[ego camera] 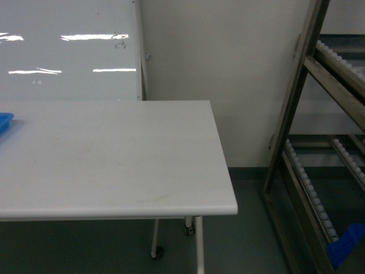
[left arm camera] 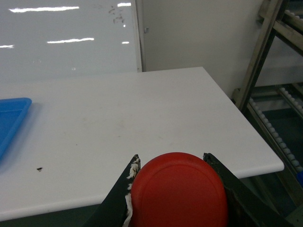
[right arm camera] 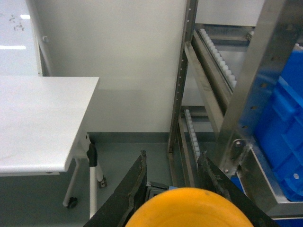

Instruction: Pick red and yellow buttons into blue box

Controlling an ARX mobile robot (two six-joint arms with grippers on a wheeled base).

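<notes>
The red button (left arm camera: 177, 191) fills the bottom of the left wrist view, and my left gripper (left arm camera: 171, 157) is shut on it, its dark fingers tight against both sides of the cap, above the near edge of the white table (left arm camera: 142, 109). In the right wrist view my right gripper (right arm camera: 173, 155) is shut on the yellow button (right arm camera: 189, 210), held over the floor between the table and the metal rack. The blue box (right arm camera: 284, 137) sits on the rack at the right, and a corner of it (ego camera: 347, 245) shows in the head view. Neither gripper appears in the head view.
A shallow blue tray (left arm camera: 9, 118) lies at the table's left edge, its corner (ego camera: 4, 121) visible from the head. A metal roller rack (ego camera: 319, 142) stands right of the table, its upright (right arm camera: 182, 75) close ahead of the right gripper. A whiteboard (ego camera: 68, 51) stands behind the table.
</notes>
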